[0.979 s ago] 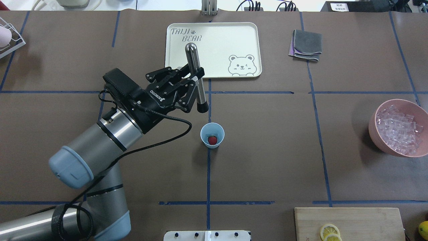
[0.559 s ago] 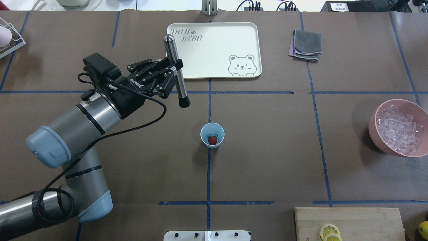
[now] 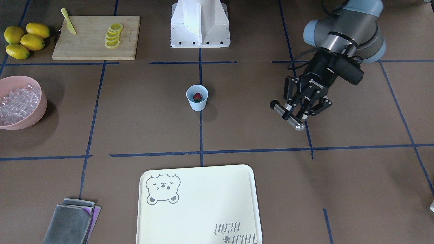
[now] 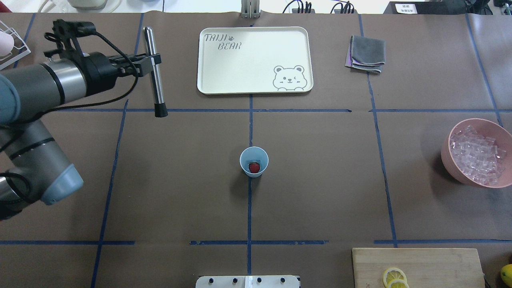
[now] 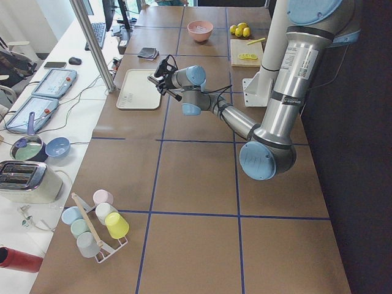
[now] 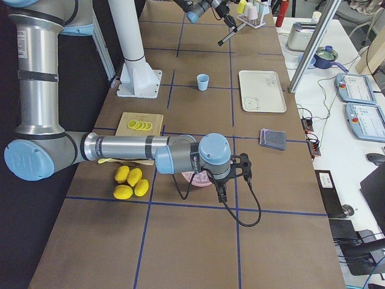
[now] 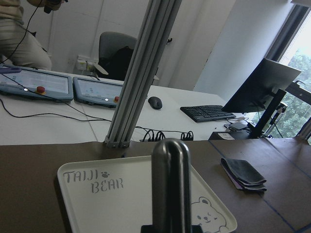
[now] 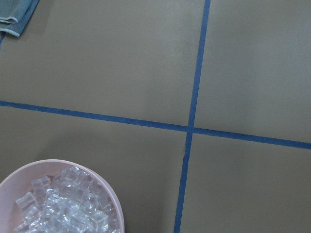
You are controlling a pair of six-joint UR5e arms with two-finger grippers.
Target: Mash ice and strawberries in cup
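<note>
The pale blue cup (image 4: pixel 254 158) stands at the table's middle with one red strawberry (image 4: pixel 254 167) inside; the front view shows the cup (image 3: pixel 197 100) and berry (image 3: pixel 197 97) too. Ice (image 4: pixel 478 155) fills the pink bowl (image 4: pixel 447 162) at the far right, also in the right wrist view as ice (image 8: pixel 63 204). My left gripper (image 4: pixel 154 61) is shut on a metal muddler (image 4: pixel 156 86), far left of the cup and high above the table. My right gripper (image 6: pixel 222 191) hangs beside the bowl; it is open.
A cream bear tray (image 4: pixel 208 86) lies behind the cup, a folded grey cloth (image 4: pixel 366 54) to its right. A cutting board (image 3: pixel 84 47) holds lemon slices (image 3: pixel 113 35) and a yellow knife (image 3: pixel 68 21); whole lemons (image 3: pixel 25 40) sit beside it. A cup rack (image 5: pixel 95 223) stands at the left end.
My left arm has swung left and back, away from the cup, carrying the muddler with it. The cup and strawberry have not moved.
</note>
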